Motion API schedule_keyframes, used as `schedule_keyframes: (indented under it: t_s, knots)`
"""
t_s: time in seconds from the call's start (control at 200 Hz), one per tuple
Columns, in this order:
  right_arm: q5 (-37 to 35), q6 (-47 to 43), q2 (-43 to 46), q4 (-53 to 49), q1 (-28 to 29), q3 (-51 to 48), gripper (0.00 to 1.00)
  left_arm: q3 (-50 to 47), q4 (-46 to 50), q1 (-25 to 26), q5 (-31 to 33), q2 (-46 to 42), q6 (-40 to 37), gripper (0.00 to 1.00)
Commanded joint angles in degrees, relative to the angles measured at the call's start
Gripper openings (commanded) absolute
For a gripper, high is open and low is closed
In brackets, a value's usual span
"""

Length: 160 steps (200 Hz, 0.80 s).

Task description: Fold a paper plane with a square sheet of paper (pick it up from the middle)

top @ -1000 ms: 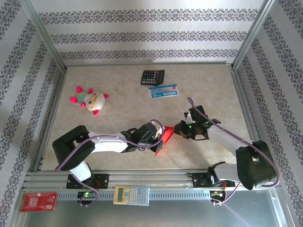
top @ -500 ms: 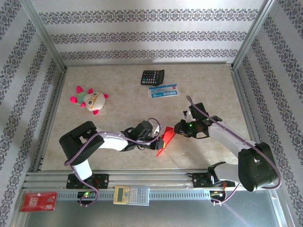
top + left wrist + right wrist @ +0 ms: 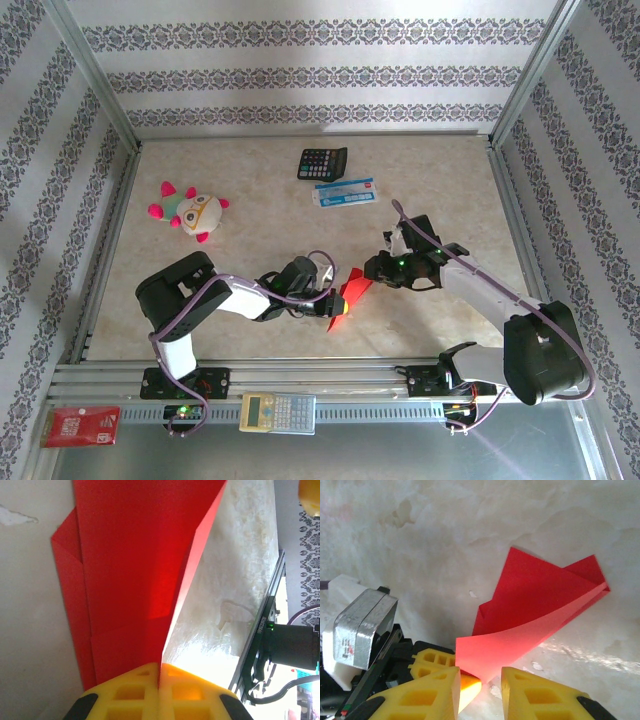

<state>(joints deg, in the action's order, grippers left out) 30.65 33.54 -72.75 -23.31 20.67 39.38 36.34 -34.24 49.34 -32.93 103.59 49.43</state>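
So left pincer [image 3: 159, 672] stays clenched on the paper [image 3: 130, 555], flap now tipped up steeper; right pincer [image 3: 480, 676] sits released just ahead, so the fold's only half done.

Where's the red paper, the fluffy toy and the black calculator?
red paper [image 3: 352, 288]: top view, the middle of its raised folded part.
fluffy toy [image 3: 197, 212]: top view, its pale round face.
black calculator [image 3: 322, 162]: top view, its keypad.
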Motion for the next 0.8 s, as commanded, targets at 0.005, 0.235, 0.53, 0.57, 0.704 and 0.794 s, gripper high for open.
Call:
schedule_keyframes:
  t_s: [0.005, 0.235, 0.53, 0.57, 0.704, 0.794]
  knots:
    - [2.3, -1.5, -1.4, 2.2, 2.5, 1.1, 0.27, -1.0, -4.5, -0.9, -1.2, 1.0, 1.7, 0.00]
    - [3.1, -1.8, -3.7, 4.4, 5.6, 0.5, 0.25, -2.3, -7.3, -1.6, -1.9, 1.9, 3.3, 0.00]
    - [2.9, -2.5, -4.8, 6.1, 7.0, -0.4, 0.24, -4.5, -12.9, -2.3, -2.5, 3.8, 7.2, 0.00]
    - [2.9, -2.7, -5.2, 6.1, 7.1, -0.3, 0.23, -4.6, -13.2, -2.4, -2.5, 3.9, 7.6, 0.00]
    - [2.8, -3.2, -6.3, 6.2, 7.5, -0.1, 0.22, -4.6, -14.0, -2.9, -3.0, 4.6, 9.5, 0.00]
    - [3.0, -3.7, -6.9, 6.1, 7.5, 0.1, 0.22, -4.6, -14.3, -3.3, -3.5, 5.0, 11.3, 0.00]
